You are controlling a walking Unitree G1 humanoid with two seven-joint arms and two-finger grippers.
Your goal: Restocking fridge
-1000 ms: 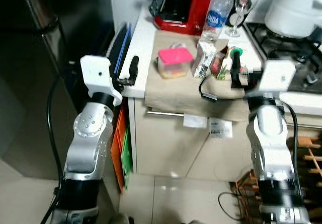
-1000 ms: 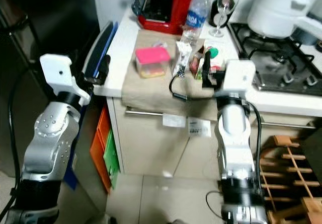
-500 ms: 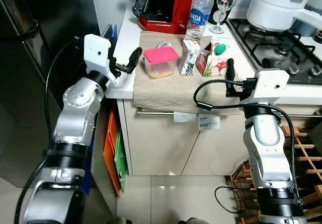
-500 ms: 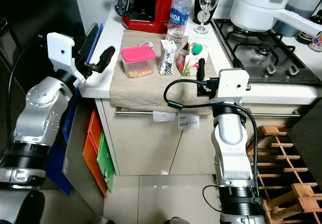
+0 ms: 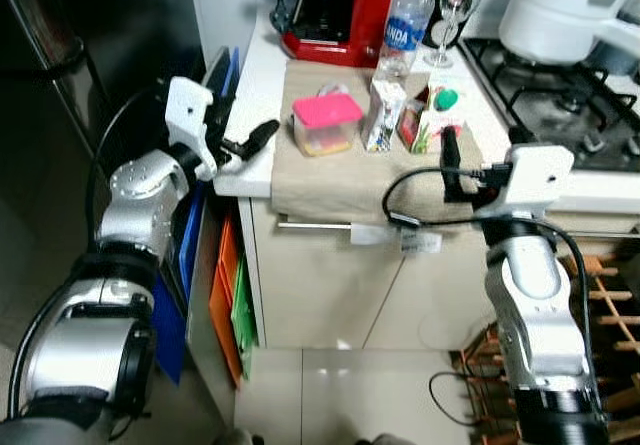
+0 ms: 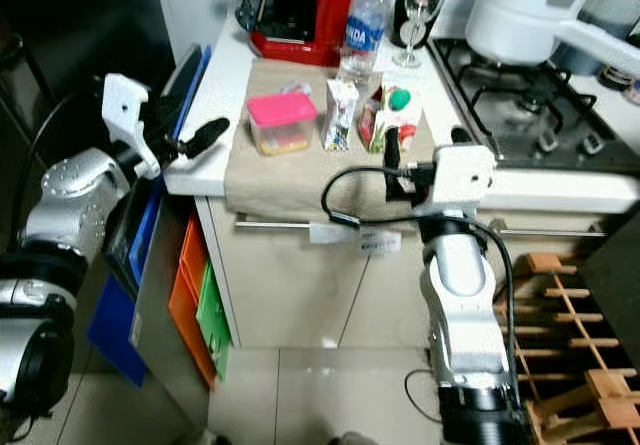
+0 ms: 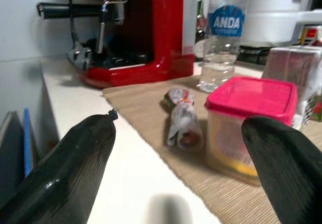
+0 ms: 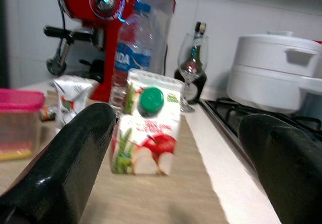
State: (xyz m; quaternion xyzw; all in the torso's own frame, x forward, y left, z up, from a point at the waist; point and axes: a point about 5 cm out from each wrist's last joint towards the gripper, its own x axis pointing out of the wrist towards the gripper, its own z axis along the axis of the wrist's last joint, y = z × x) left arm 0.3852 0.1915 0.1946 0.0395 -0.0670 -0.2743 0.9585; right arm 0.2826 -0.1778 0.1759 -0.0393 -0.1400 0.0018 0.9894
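On the beige mat on the counter stand a pink-lidded container, a small patterned carton and a juice carton with a green cap. A water bottle stands behind them. My left gripper hovers open at the counter's left edge, pointing at the pink-lidded container and a wrapped snack. My right gripper is open at the front of the mat, facing the juice carton. Neither holds anything.
A red coffee machine and a wine glass stand at the back. A white pot sits on the stove to the right. A dark tall appliance is on the left. Orange and green bins stand beside the cabinet. A wooden rack sits low on the right.
The head view has swung about. My left gripper has come forward to the counter's left edge. My right gripper stays in front of the cartons.
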